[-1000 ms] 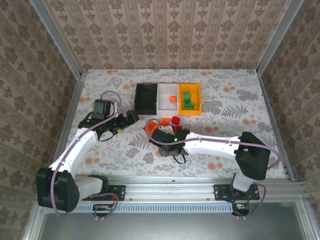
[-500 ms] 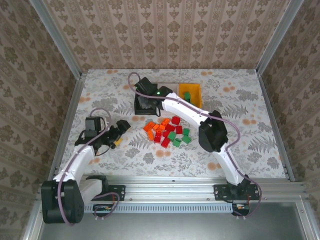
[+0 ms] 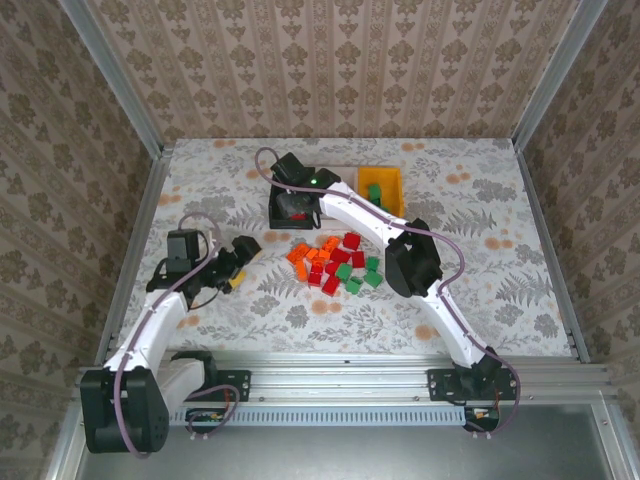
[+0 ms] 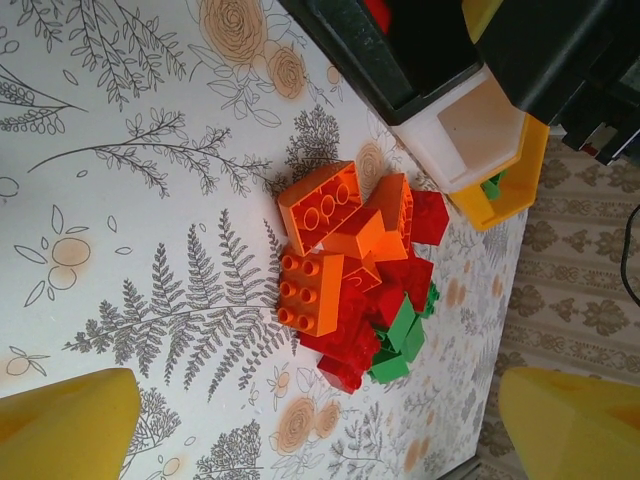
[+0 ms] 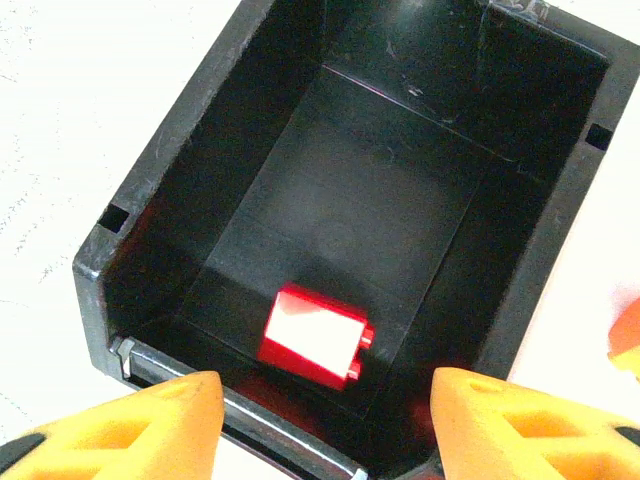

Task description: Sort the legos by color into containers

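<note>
We see the right tool [image 5: 320, 392] hanging over the black bin [image 5: 150, 205] at the far side of the table [image 3: 480, 260], its two orange fingers spread apart with nothing between them. Below it a single red brick [image 5: 313, 336] lies on the bin's floor, close to the near wall (studs turned to the side, as far as we can tell), touching neither finger. In the left wrist view the white bin [image 4: 470, 130] stands pressed between the black one and the yellow bin [image 3: 398, 182]. We make out green bricks [image 3: 372, 191] in the yellow bin from above, though the right arm crosses the row and hides much of it. The pile of legos [image 3: 335, 265] sits loose on the table in front of the bins, orange pieces toward the left, red ones in the middle, green ones at the right and near edge. Several pieces are stacked on one another. The left tool [image 4: 315, 430] is low over the table just left of that pile, pointed at it, its yellow fingers wide open and holding nothing.
</note>
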Tool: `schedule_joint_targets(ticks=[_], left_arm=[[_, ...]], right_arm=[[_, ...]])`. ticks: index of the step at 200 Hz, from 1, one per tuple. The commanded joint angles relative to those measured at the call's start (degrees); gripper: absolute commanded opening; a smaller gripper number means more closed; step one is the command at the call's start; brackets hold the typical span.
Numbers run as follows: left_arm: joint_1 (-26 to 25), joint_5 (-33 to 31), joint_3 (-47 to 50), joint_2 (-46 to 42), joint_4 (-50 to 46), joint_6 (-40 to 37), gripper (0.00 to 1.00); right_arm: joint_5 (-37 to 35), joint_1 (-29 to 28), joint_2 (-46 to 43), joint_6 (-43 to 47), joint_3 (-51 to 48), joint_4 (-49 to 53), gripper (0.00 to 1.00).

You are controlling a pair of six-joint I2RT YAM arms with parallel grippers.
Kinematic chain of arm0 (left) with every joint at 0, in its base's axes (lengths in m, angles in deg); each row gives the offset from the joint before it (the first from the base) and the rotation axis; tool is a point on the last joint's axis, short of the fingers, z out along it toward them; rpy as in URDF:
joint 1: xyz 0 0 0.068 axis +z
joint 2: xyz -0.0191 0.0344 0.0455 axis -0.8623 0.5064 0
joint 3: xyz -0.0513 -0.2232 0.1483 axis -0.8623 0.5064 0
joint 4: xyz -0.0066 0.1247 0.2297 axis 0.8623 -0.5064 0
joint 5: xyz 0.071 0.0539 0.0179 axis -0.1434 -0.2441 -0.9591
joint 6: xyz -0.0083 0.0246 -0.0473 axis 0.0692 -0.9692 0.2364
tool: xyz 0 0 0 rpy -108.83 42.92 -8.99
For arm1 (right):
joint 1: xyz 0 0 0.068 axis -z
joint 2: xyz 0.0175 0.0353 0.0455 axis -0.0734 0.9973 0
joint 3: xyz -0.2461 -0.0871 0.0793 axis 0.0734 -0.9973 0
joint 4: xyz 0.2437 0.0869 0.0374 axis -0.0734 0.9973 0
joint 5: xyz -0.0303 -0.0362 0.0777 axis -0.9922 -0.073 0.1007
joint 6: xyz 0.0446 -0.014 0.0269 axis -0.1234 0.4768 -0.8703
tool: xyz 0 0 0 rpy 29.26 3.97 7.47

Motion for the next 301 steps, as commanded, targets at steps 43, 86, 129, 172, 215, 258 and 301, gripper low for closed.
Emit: schedule_joint_targets(ticks=[43, 86, 129, 172, 215, 258, 301], left_arm=[[-6.5, -6.5, -5.3, 2.3, -4.8, -4.0, 1.0], [-15.0, -12.1, -6.5, 6.2, -3.1, -4.6, 0.96], [-24.2, -16.3, -10.0, 13.5, -1.6, -5.8, 0.89], [-26.5, -14.9, -10.9, 17.7, 0.9, -4.4, 0.89], [-27.3, -15.4, -10.2, 17.2, 0.5, -4.3, 0.9], [-27.3, -15.8, -10.2, 16.8, -0.4, -4.9, 0.91], [-27.3, -15.5, -11.6, 18.4, -0.4, -5.4, 0.92]], right_arm=[[-1.9, -0.2, -14.8, -0.7, -15.3, -3.1, 0.55], [1.7, -0.1, -37.3, -5.6, -48.3, -13.2, 0.47], [8.2, -0.2, -48.1, -4.6, -68.6, -17.0, 0.45], [9.3, -1.6, -44.7, -2.2, -71.2, -18.0, 0.54], [10.5, -1.7, -39.9, -0.6, -69.0, -20.0, 0.59], [8.2, -1.9, -37.3, 1.7, -68.2, -19.9, 0.62], [8.7, -2.2, -34.8, 2.3, -66.9, -20.5, 0.59]])
